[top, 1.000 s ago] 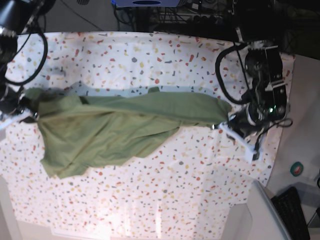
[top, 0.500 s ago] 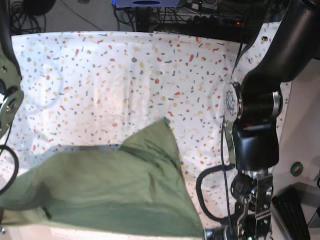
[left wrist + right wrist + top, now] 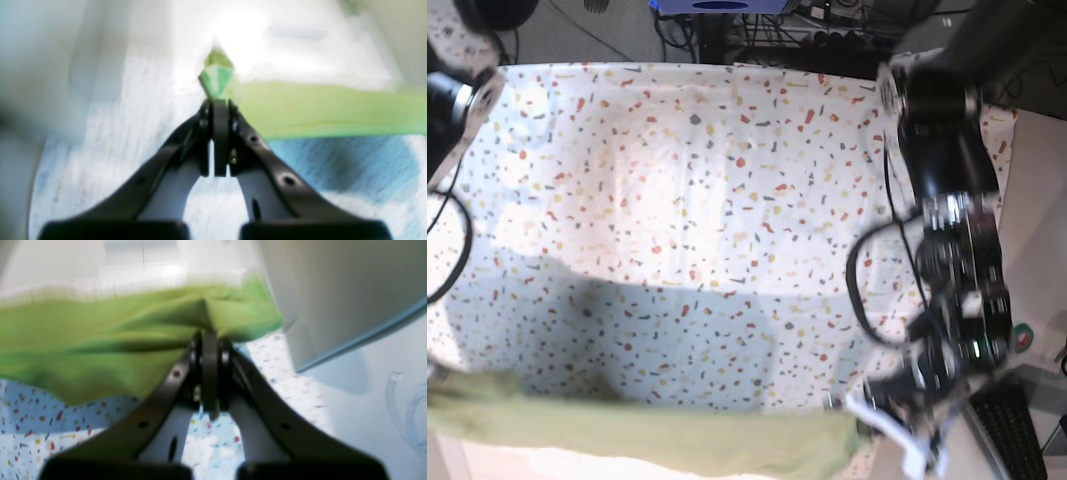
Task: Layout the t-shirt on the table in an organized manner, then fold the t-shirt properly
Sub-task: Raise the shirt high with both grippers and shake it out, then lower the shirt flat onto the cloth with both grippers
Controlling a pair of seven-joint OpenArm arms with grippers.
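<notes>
robotics lab, cables point(image 3: 727, 25), keyboard point(image 3: 1017, 425)

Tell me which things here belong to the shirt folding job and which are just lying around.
Part of the job:
- t-shirt, stretched between both hands along the near edge
- table
- left hand, shut on a shirt corner
- right hand, shut on the shirt

Just lying about:
- keyboard
- tape roll
- cables behind the table

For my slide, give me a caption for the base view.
Both arms hold the green t-shirt stretched in a band above the near edge of the speckled table.
</notes>
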